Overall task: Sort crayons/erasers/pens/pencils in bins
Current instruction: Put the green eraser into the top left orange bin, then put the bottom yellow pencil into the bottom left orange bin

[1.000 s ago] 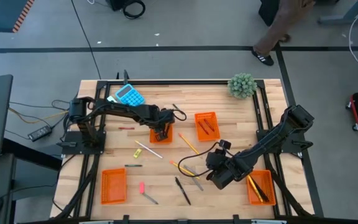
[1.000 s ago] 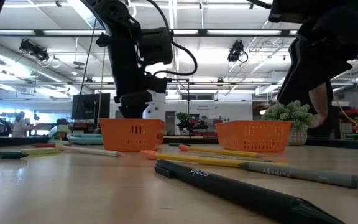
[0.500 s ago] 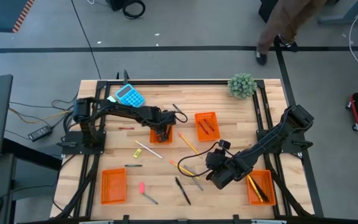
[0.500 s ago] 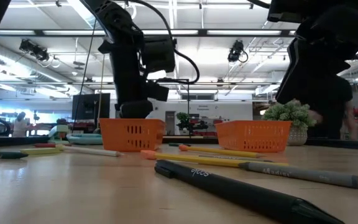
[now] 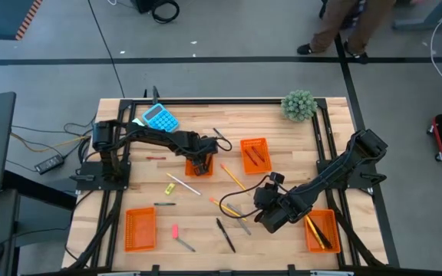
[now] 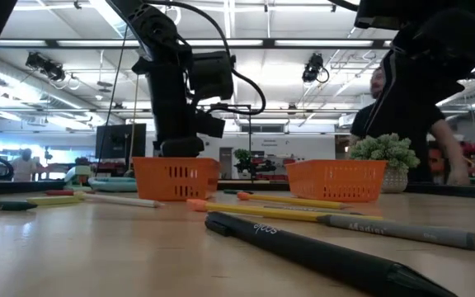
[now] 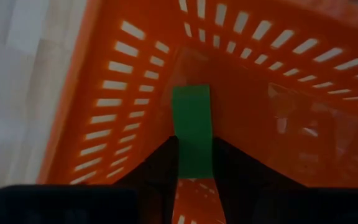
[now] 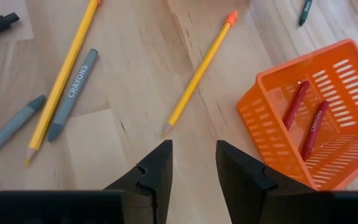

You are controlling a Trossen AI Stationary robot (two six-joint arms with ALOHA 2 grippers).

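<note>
The green eraser sits between the left gripper's two dark fingers inside an orange bin, its upper end against the bin floor; its lower end is hidden between the fingertips, so whether the fingers pinch it or have just let go cannot be told. From above, that left gripper covers most of the same bin near the table's middle, and the eraser cannot be seen there. In the low view the bin's slotted wall hides its inside. The right gripper hangs with its fingers parted and nothing between them, above bare wood near two yellow pencils and two grey crayons. Beside it a second bin holds two red crayons, its far corner cut off by the picture's edge. From overhead the right gripper lies toward the front right, next to a third bin that holds a yellow pencil and a dark pen. A fourth bin stands front left, with a pink eraser just beside it.
</note>
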